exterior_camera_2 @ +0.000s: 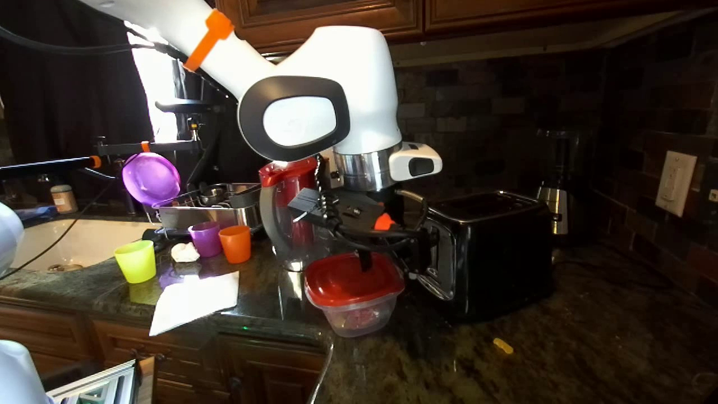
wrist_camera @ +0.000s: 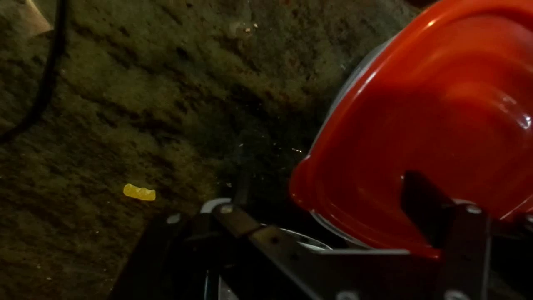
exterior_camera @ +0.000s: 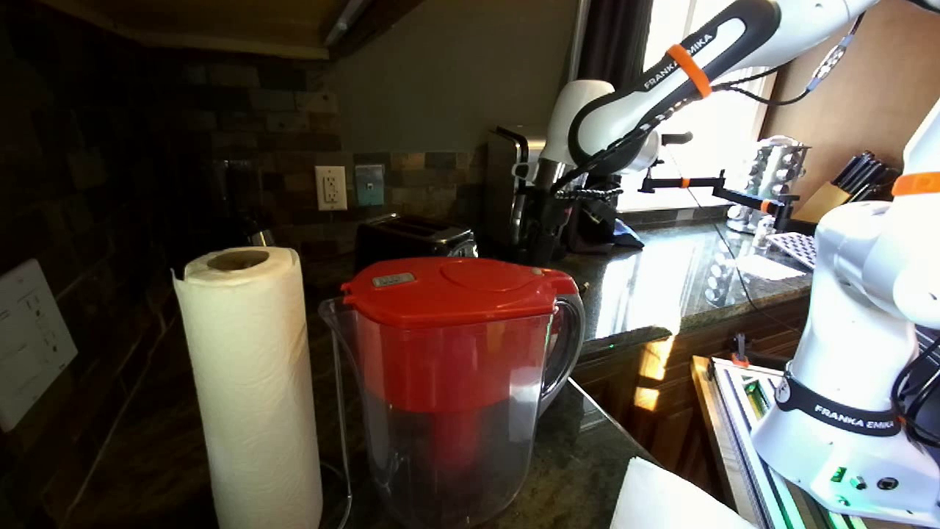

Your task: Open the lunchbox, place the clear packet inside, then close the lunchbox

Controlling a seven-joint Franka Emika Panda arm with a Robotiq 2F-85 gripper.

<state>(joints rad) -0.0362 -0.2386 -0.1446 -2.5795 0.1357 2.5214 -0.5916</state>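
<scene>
The lunchbox [exterior_camera_2: 354, 283] stands on the dark counter in an exterior view, a small clear tub with a red lid lying on it. Its red lid also fills the right of the wrist view [wrist_camera: 416, 104]. Something pinkish shows through its clear wall; I cannot tell what it is. My gripper [exterior_camera_2: 389, 268] is open and points down over the lid's toaster-side edge. In the wrist view my gripper [wrist_camera: 329, 179] has one finger over the lid and one outside its tabbed corner; contact cannot be told. I cannot make out a clear packet anywhere. The pitcher side view hides the lunchbox.
A black toaster [exterior_camera_2: 505, 264] stands close beside the gripper. The big red-lidded pitcher [exterior_camera: 455, 353] and a paper towel roll [exterior_camera: 253, 397] stand nearby. A small yellow piece [exterior_camera_2: 503, 345], several cups [exterior_camera_2: 136, 262] and a white sheet [exterior_camera_2: 196, 300] lie or stand on the counter.
</scene>
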